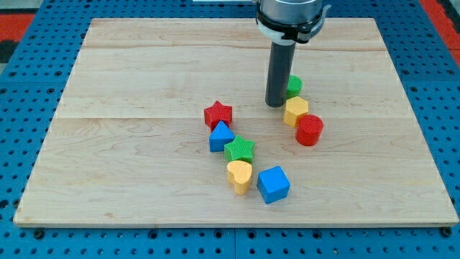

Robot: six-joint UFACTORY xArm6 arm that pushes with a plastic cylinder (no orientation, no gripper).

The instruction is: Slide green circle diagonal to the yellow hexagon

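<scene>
Pincer none on this arm, only a straight dark rod that grips nothing; my tip [276,105] planted on the desk [144,72], right of centre and toward the view's top. Stands just to the view's left of the green circle [294,86], hiding that block's left edge; cannot tell whether touching or only close. Sits likewise just beside the upper left of the yellow hexagon [295,111]. Green circle directly above the yellow hexagon in the view, the two touching or nearly so. Red cylinder [310,130] pressed against the hexagon's lower right, making a short chain slanting down to the view's right. Well apart, toward the view's left and bottom, a second cluster: red star [218,114], blue triangle [221,136] just below it, green star [239,150] against the triangle's lower right, yellow heart [239,175] below that, and blue cube [273,184] near the heart's right.
</scene>
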